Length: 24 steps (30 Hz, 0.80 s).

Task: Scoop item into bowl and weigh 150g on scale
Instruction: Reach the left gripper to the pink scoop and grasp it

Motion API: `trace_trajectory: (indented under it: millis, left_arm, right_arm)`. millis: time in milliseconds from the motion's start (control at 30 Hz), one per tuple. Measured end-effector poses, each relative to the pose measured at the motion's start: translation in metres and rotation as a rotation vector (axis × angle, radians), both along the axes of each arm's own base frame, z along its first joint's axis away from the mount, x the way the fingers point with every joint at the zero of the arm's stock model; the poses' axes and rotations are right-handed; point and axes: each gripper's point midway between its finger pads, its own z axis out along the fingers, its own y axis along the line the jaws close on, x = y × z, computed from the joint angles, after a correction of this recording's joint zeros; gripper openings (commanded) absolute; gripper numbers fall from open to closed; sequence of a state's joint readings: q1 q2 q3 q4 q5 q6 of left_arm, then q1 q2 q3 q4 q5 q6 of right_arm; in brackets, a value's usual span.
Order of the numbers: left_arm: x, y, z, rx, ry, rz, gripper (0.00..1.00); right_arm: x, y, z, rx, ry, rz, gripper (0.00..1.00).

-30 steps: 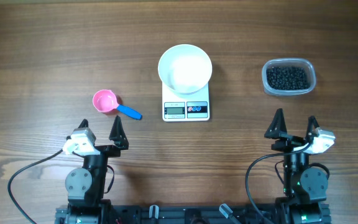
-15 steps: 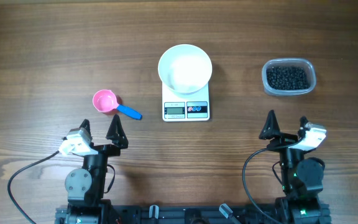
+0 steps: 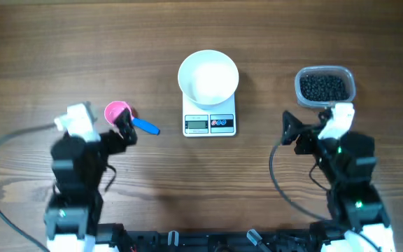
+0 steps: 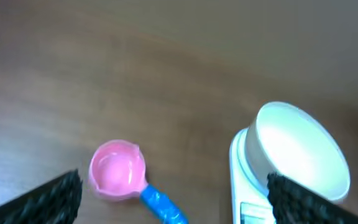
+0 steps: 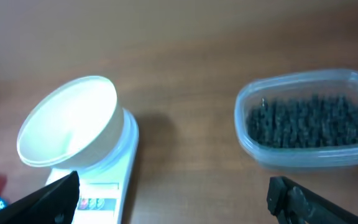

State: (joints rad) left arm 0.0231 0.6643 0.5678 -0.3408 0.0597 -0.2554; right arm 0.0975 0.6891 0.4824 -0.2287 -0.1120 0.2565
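None of the beads (image 3: 322,87) are in the bowl (image 3: 208,75). They all lie in the clear tub (image 3: 298,89), well to the right of the scale (image 3: 209,123). The bowl sits empty on the back of the scale, with the display and buttons showing in front. By my reading the task is at its opening step, fetching the pink scoop (image 3: 117,113).

The left gripper (image 4: 174,179) hangs just beside the scoop's blue handle (image 3: 145,127) with its jaws spread wide and nothing between them. Its arm reaches forward from the base, the wrist tipped so its camera looks down on the scoop cup. The right gripper (image 5: 173,182) is equally wide apart and empty. It hovers near the tub's front edge, facing tub and bowl.

The next move probably calls for lowering the left gripper and setting its fingers across the handle before closing — the handle is thin and lies flat on the table (image 3: 47,56), so the fingers must come down close to the wood.
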Motion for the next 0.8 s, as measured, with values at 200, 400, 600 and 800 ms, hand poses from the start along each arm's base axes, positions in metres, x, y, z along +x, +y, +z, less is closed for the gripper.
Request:
trace_trajectory:
  millis: [200,400,600,800]
  left_arm:
    - [0.034,0.027,0.01,-0.086,0.358,0.025,1.0]
    - [0.07,0.051,-0.031,-0.13,0.529,0.053,0.93]
    - [0.076,0.056,-0.07,-0.047,0.635,-0.016,0.78]
    - [0.08,0.059,-0.113,-0.003,0.737,-0.078,0.71]
  right_arm:
    - [0.012,0.004,0.022,-0.05,0.264,0.038,1.0]
    - [0.038,0.028,0.029,-0.016,0.355,0.161,1.0]
    - [0.036,0.05,0.03,0.066,0.362,0.273,1.0]
    - [0.036,0.052,0.028,0.074,0.368,0.283,1.0]
